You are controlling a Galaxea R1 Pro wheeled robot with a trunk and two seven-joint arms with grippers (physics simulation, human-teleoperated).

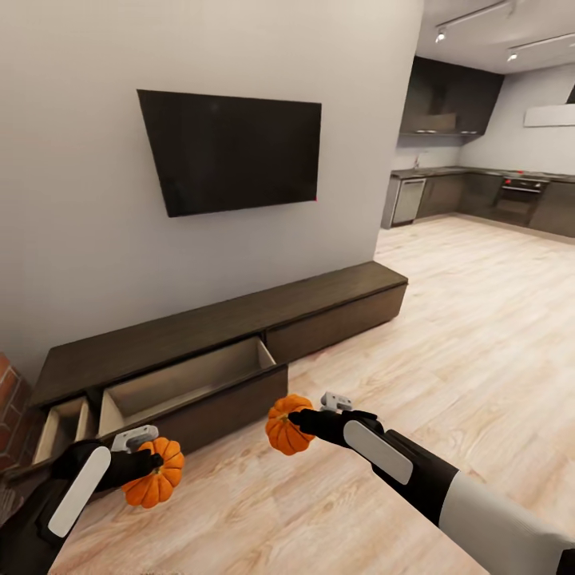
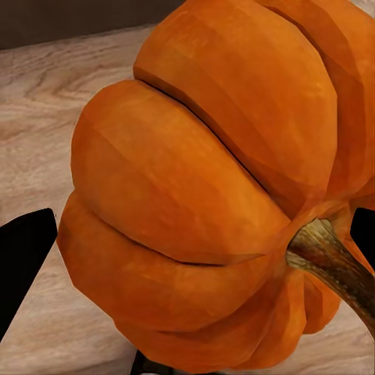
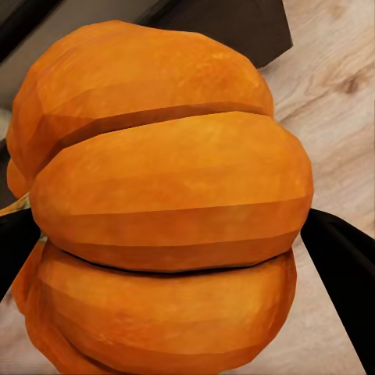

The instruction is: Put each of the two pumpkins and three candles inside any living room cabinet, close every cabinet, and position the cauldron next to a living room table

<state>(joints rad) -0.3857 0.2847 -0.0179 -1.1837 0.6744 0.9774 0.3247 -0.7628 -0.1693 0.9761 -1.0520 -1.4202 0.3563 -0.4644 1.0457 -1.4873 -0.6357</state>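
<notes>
1. A red brick surface (image 1: 9, 399) shows at 8 o'clock in the head view, against the left end of the cabinet (image 1: 231, 319).
2. The left gripper (image 1: 148, 461) at 7 o'clock pinches the left pumpkin (image 1: 156, 473) above the pale wood floor (image 1: 447, 335); the left wrist view shows its ribs and brown stem (image 2: 332, 262), with dark fingers (image 2: 23, 262) at either side.
3. The long, low, dark-brown cabinet runs along the grey wall from 8 to 3 o'clock. Two drawers stand pulled out: a narrow drawer (image 1: 64, 427) at the left end and a wide drawer (image 1: 188, 383) beside it, beige inside.
4. A dark wall television (image 1: 231, 148) hangs at 11 o'clock; no readable writing on it.
5. The right gripper (image 1: 297, 422) at 6 o'clock clamps the right pumpkin (image 1: 285, 426) over the floor, in front of the wide drawer.
6. A kitchen with an oven (image 1: 519, 196) lies at 2 o'clock.
</notes>
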